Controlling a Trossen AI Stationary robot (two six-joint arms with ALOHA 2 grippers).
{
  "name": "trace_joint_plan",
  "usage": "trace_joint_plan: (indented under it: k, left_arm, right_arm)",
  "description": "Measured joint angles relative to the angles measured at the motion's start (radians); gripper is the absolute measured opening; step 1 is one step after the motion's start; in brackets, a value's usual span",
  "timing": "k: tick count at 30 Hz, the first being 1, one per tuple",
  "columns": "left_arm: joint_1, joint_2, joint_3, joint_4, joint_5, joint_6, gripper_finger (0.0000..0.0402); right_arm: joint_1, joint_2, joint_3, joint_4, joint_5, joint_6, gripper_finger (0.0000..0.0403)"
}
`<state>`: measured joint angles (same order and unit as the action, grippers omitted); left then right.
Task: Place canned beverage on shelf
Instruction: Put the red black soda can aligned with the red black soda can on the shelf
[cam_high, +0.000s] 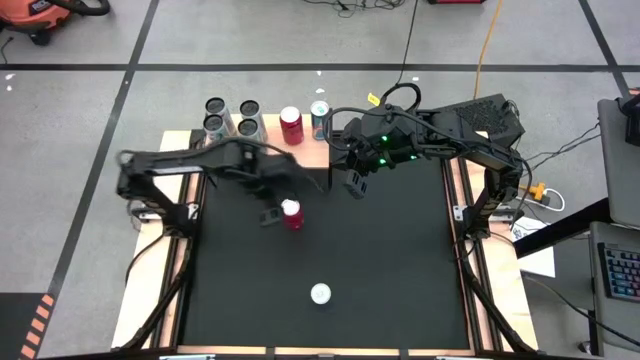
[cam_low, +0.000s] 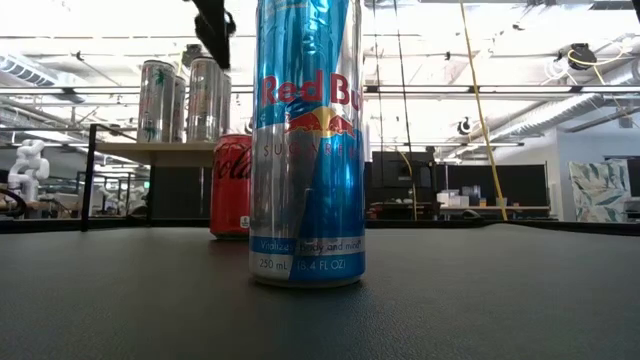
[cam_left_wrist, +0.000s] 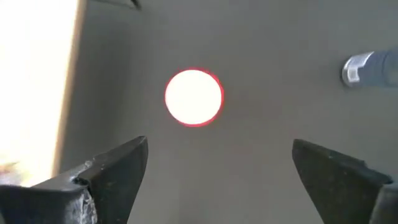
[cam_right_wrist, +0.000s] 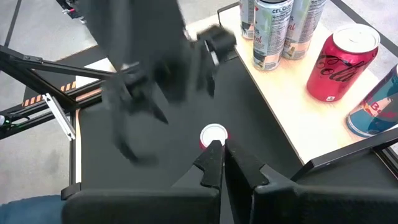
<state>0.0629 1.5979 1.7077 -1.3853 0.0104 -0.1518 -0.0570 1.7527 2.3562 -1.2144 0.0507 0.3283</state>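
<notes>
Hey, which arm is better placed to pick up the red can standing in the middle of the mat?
Left. Its tool hangs open directly above the red can, fingers on either side in the left wrist view. The right tool is shut and off to one side, near the shelf.

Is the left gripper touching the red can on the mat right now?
Apart. In the left wrist view the left gripper is wide open, and the red can shows between the fingers with bare mat on both sides.
</notes>
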Motion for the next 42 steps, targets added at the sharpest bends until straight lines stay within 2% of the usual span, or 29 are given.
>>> trace_joint_plan:
  k: [4,10,18,30,42]
  left_arm:
    - [-0.012,-0.114,0.0,0.003,-0.063,-0.049,0.0391]
    - [-0.042,-0.246,0.0,0.005,-0.068,-0.052,0.0391]
    - [-0.065,-0.355,-0.017,0.004,-0.077,-0.051,0.0391]
    - [-0.064,-0.383,-0.066,-0.017,-0.094,-0.052,0.0391]
    - [-0.064,-0.383,-0.08,0.031,-0.094,-0.052,0.0391]
  right_arm:
    - [0.0,0.0,0.0,0.002,0.0,0.0,0.0]
    - [0.0,0.0,0.0,0.014,0.0,0.0,0.0]
    - [0.0,0.0,0.0,0.051,0.0,0.0,0.0]
    - [0.0,0.0,0.0,0.139,0.0,0.0,0.0]
    - [0.0,0.0,0.0,0.145,0.0,0.0,0.0]
